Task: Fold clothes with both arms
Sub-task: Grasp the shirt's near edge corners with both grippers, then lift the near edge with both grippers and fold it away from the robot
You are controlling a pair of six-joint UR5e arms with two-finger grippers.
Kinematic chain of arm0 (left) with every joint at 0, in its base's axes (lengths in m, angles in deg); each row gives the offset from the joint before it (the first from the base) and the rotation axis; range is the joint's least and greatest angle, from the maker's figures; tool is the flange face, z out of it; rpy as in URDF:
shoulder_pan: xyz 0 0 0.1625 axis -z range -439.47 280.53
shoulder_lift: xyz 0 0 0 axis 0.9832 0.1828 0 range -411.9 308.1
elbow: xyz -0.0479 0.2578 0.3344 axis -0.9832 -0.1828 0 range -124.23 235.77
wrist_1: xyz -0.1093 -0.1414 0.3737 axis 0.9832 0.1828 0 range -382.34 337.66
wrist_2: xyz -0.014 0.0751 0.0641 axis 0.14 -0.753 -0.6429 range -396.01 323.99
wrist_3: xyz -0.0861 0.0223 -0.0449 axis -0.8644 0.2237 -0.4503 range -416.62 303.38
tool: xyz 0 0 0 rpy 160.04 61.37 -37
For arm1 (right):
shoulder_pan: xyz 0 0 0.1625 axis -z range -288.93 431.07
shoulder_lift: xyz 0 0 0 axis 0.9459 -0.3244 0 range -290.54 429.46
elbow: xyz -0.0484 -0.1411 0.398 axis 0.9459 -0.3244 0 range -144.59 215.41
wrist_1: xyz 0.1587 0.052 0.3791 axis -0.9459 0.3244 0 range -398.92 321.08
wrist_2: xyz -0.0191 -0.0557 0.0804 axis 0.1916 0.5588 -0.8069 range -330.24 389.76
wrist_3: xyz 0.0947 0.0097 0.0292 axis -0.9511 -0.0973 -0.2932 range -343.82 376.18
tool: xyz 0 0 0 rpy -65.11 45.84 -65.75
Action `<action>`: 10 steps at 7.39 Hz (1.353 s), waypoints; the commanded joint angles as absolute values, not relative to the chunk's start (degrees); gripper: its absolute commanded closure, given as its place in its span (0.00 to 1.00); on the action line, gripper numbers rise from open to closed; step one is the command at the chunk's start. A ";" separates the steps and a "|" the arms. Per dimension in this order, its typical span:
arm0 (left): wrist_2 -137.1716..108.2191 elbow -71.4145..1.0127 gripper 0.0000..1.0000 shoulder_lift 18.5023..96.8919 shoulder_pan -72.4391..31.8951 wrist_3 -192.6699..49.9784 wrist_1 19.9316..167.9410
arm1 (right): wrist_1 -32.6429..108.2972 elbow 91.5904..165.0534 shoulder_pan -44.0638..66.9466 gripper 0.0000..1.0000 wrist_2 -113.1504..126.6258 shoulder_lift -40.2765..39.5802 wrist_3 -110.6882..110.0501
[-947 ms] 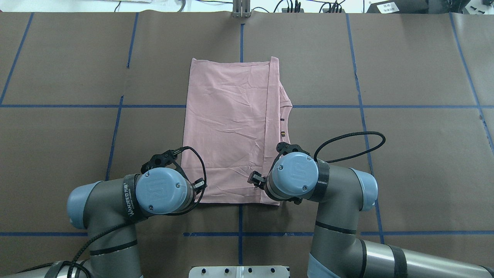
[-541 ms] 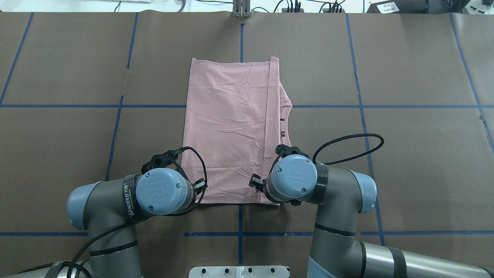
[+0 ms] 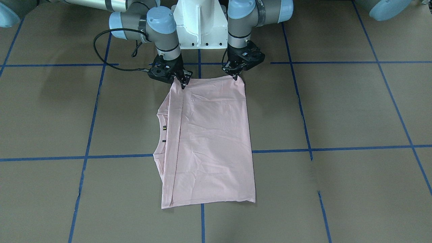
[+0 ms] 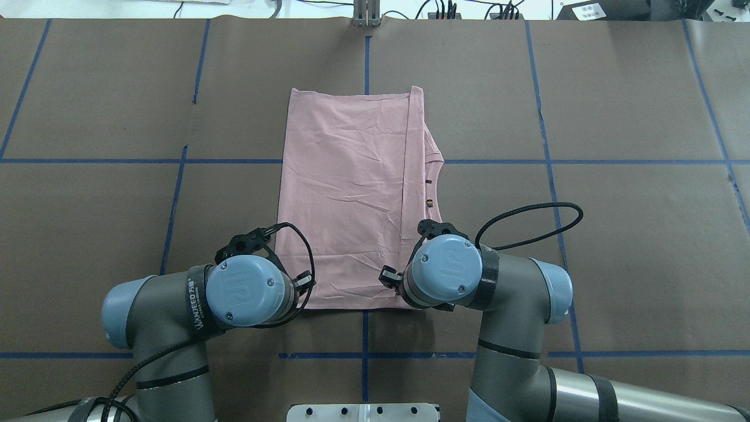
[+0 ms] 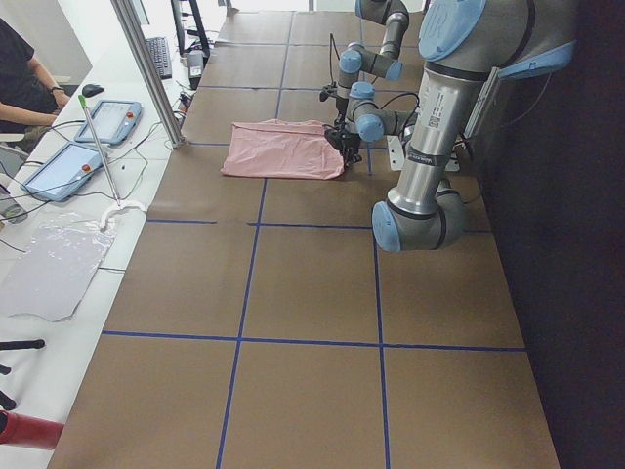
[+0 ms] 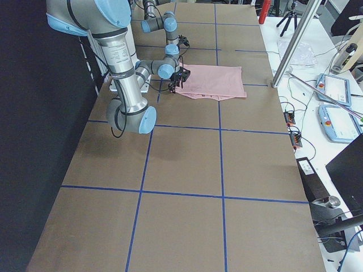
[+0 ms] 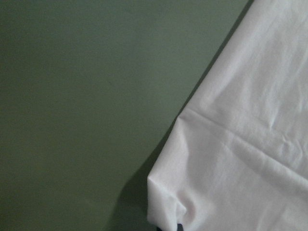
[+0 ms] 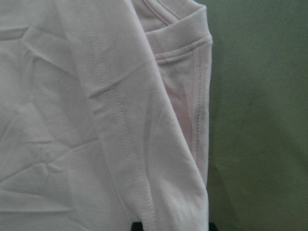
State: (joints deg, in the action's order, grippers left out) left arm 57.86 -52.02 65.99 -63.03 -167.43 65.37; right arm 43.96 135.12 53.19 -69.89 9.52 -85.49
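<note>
1. The pink T-shirt [image 4: 345,193], folded narrow, is lying flat at the middle of the table [image 4: 615,234].
2. The left gripper [image 3: 235,77] is pinching one near corner, puckering it, likely for lifting.
3. The right gripper [image 3: 183,83] is straddling the other near corner; whether it is clamped, I cannot tell.

Left claw [image 3: 235,77], right claw [image 3: 184,84] stand at T-shirt [image 3: 209,141] corners.

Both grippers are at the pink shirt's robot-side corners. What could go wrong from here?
1. The right gripper sits on a stacked corner of the pale pink cotton T-shirt; missed layers could sag out.
2. The left gripper pinches only the corner tip, which may slip.
</note>
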 commanded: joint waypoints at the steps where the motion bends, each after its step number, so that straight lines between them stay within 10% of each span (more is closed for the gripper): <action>1: 57.86 -51.99 1.00 66.23 -63.03 -167.36 65.37 | 43.96 135.61 53.06 1.00 -69.56 9.61 -85.77; 10: 57.86 -59.88 1.00 64.91 -65.48 -167.36 61.79 | 43.79 147.81 51.65 1.00 -75.25 3.29 -84.98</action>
State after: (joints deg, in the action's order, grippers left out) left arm 57.87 -57.71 65.14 -64.06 -167.36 63.92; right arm 43.86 144.95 51.78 -73.15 5.14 -84.99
